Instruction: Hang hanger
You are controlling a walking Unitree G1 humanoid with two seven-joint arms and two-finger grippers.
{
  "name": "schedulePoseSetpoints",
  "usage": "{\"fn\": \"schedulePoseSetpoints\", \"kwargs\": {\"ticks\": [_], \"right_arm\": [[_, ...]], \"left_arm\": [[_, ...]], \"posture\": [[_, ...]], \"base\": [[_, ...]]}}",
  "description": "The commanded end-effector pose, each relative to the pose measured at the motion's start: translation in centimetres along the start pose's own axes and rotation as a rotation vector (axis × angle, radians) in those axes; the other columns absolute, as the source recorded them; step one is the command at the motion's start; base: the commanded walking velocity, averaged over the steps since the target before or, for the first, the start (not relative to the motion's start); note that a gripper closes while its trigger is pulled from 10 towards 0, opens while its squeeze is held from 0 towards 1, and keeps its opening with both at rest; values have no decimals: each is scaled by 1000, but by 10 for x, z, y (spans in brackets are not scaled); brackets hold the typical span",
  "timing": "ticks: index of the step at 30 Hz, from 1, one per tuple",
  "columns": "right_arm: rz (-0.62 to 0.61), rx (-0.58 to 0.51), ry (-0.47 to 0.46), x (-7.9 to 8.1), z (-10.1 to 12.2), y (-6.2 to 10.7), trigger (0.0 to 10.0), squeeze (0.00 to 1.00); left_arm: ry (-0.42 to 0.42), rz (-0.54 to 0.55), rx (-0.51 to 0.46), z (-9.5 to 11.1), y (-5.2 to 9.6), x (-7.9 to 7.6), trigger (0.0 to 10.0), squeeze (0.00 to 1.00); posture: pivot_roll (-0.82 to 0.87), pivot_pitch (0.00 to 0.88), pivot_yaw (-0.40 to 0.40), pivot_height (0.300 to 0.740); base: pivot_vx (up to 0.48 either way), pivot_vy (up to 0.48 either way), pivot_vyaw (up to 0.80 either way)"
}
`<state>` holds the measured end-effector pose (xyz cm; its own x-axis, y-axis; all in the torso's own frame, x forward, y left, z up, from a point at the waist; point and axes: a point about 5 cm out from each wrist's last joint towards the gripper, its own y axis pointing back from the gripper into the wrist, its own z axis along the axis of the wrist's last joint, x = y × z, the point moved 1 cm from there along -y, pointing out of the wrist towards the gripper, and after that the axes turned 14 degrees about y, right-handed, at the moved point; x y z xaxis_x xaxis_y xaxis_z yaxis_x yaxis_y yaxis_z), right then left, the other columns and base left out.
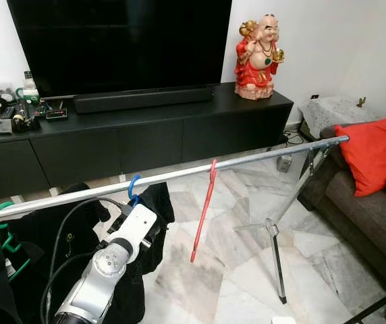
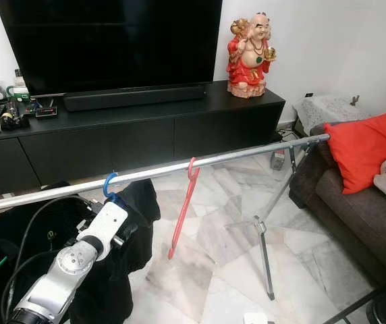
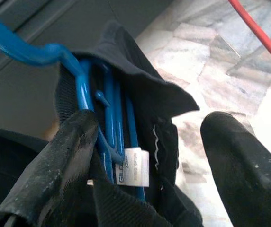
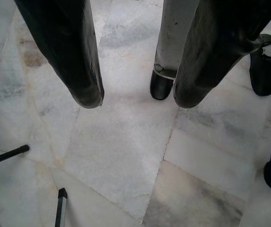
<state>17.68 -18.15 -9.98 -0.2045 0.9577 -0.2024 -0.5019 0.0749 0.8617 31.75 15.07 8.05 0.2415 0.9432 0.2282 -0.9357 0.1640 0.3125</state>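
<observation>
Left pincer (image 3: 140, 156) is sitting closest to the lens, at about 7 o'clock in the left eye view, on the silver arm reaching up toward the rail (image 1: 179, 174). Its fingers (image 3: 64, 161) are standing apart around the blue hanger (image 3: 85, 90), one pad touching the black shirt (image 3: 145, 94) draped on it, not clamping anything that I can see. Blue hook (image 1: 133, 185) is already sitting over the rail, at about 8 o'clock from the frame centre, so the hang looks basically done, judging by how it lies.

Going left to right: green hanger (image 1: 1, 216) with dark clothes is hanging at 9 o'clock, then the blue one, then a bare red hanger (image 1: 205, 216) dangling near centre, then the rack's leg (image 1: 277, 260) at 5 o'clock. Behind, black TV bench (image 1: 146, 128) is carrying a TV (image 1: 119, 40) and a red figurine (image 1: 257, 57) at 1 o'clock. Sofa with red cushion (image 1: 375, 152) is sitting at 3 o'clock.

Handling guess: plastic hanger is stiff and light, but the shirt is soft and will be swinging and sliding; best hold is the rigid neck just under the hook, not the fabric.

Right pincer (image 4: 135, 99) is hanging idle over the marble floor (image 4: 121, 161), fingers spread, holding nothing.
</observation>
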Motion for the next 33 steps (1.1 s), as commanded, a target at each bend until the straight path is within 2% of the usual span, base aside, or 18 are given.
{"fn": "schedulePoseSetpoints", "kwargs": {"ticks": [1,8,25,29,33], "right_arm": [[-4,-2,-15,0,2,0,10000,0],[-3,-1,-17,1,2,0,10000,0],[-5,-1,-25,2,2,0,10000,0],[-5,-1,-26,2,2,0,10000,0],[-4,-1,-26,2,2,0,10000,0]], "left_arm": [[-18,-1,35,-5,-1,-1,10000,0],[-19,4,71,-8,-3,-4,10000,0],[63,187,83,0,-13,15,10000,0],[72,197,86,0,-13,15,10000,0],[84,161,80,1,-15,11,10000,0]], "posture": [[151,0,-50,740],[151,0,-46,740],[145,0,-39,740],[145,0,-38,740],[147,0,-38,740]], "base": [[0,0,0],[0,0,0],[0,0,0],[0,0,0],[0,0,0]]}}
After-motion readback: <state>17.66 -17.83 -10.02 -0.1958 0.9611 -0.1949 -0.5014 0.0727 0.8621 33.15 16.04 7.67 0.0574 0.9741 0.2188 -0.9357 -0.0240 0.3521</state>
